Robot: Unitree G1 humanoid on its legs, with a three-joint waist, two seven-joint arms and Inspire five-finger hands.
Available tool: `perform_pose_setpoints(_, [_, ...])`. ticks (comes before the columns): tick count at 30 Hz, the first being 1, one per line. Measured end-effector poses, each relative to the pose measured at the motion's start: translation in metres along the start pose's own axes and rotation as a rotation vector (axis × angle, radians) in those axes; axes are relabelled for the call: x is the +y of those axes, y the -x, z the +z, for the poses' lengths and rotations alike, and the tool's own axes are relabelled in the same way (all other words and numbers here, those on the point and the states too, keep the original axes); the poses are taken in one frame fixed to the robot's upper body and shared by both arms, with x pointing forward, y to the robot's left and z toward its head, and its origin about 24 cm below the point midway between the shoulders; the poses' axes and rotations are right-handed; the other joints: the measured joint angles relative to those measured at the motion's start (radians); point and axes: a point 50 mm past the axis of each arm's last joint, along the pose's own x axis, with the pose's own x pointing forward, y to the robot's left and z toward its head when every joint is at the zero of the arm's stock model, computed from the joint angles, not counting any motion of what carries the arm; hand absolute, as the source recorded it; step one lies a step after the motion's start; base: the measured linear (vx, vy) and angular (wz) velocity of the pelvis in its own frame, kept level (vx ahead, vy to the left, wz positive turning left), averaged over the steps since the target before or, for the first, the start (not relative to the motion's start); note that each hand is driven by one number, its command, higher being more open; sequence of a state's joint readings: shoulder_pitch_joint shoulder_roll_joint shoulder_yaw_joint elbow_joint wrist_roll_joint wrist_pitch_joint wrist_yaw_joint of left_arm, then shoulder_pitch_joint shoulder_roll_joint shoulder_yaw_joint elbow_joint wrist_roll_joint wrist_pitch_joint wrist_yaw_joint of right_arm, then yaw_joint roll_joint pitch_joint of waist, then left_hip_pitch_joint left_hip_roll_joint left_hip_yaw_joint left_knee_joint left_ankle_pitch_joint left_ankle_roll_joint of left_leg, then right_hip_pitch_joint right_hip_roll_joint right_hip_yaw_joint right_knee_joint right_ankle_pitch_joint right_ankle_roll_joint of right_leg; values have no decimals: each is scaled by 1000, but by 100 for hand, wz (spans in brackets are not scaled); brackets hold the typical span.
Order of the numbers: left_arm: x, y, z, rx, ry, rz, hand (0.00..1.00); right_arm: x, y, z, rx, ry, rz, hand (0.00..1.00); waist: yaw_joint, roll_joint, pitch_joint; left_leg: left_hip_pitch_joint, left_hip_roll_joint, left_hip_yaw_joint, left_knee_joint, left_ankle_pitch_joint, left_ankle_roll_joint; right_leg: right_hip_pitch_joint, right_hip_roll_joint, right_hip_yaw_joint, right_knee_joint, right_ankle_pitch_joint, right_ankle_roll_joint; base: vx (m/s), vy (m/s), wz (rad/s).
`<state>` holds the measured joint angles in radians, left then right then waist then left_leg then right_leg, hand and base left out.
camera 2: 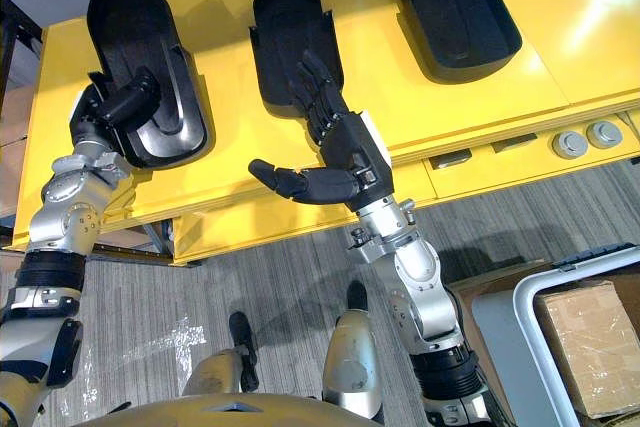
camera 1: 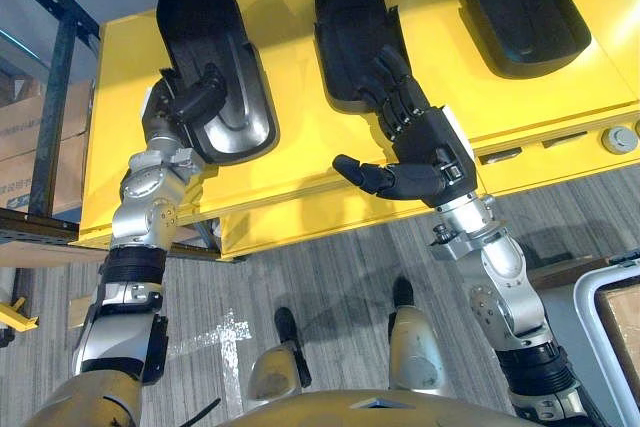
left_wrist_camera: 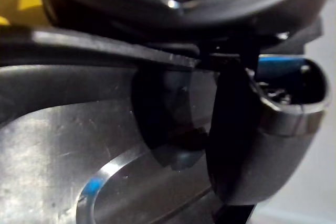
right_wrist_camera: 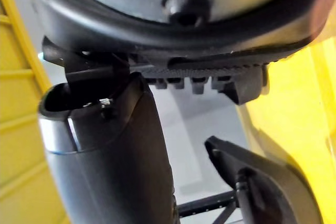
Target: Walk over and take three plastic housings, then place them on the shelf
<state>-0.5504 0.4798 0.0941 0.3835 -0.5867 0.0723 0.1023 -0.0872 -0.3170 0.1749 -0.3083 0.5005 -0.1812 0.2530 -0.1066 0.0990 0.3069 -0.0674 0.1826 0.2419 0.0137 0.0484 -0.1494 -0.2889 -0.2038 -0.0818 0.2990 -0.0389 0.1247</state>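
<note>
Three black plastic housings lie in a row on the yellow table (camera 1: 300, 152): a left one (camera 1: 215, 47), a middle one (camera 1: 350, 17) and a right one (camera 1: 520, 7). My left hand (camera 1: 185, 102) grips the near left rim of the left housing. Its thumb (left_wrist_camera: 247, 129) lies across the glossy inner surface (left_wrist_camera: 52, 145), and its fingers are tucked under the rim. My right hand (camera 1: 425, 147) hovers over the near end of the middle housing, fingers straight and thumb stuck out to the left over the table's front edge.
A dark metal shelf frame (camera 1: 50, 97) stands left of the table, with cardboard boxes (camera 1: 20, 137) behind it. Round metal parts (camera 2: 585, 137) sit on the table's front ledge. A pale bin (camera 2: 520, 312) holding a cardboard box (camera 2: 590, 342) stands on the floor at lower right.
</note>
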Motion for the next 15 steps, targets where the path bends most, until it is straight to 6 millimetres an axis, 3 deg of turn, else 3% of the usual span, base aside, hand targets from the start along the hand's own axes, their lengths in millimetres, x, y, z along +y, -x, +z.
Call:
perform_pose_setpoints(7, [3,-8,11,-2,-97,29,0,11,-5,16,-80,-32,45,100,-3,0,3,-12,0,3,2,3,2,-15,0,1,8,2,3,0,0,0])
perform_pose_setpoints(15, [31,-14,28,8,-203,153,0,15,-5,15,-80,-70,55,100,-3,4,26,-17,2,11,15,3,2,-18,-2,0,15,1,1,1,-1,0])
